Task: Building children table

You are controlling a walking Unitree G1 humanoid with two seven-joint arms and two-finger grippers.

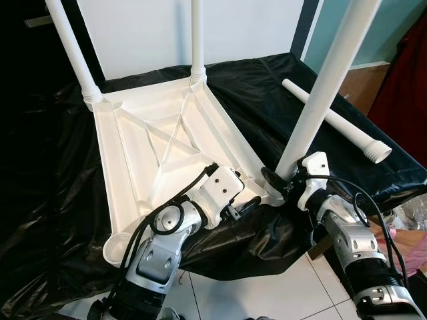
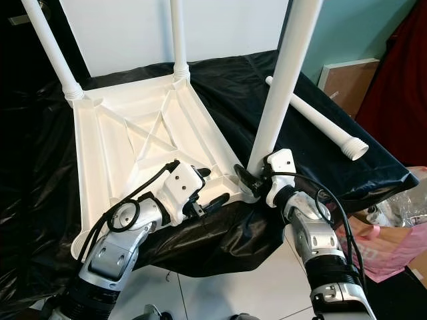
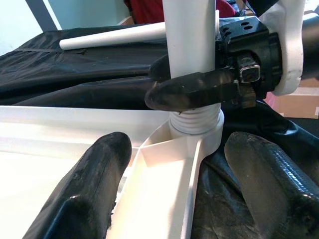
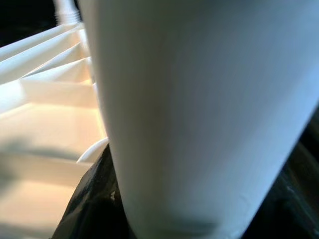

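The white plastic children's tabletop (image 1: 157, 153) lies upside down on black plastic sheeting (image 1: 260, 87) spread over the bench, its ribbed underside facing up at me. Two white legs already stand screwed into its far corners: one at about ten o'clock (image 1: 70, 47), one at twelve (image 1: 197, 37). A third leg (image 1: 327, 83) rises from the near corner socket at about four o'clock of the tabletop, and my right pincer (image 1: 280, 181) is pinching it low down, just above its threaded end; from my left wrist I see one black finger (image 3: 187, 89) wrapped against the white tube, right over the threads seated in the socket. My left pincer (image 3: 184, 179) sits at the tabletop's near edge, just beside that same corner, its two fingers spread apart with a rib of the tabletop between them, gripping nothing. A fourth leg (image 1: 333, 120) lies loose on the sheeting at two o'clock, its threaded end pointing toward the bench edge. A pink bag (image 2: 387, 247) rests on the tiled floor (image 1: 267, 297) at my right. I can read no brand or writing anywhere.
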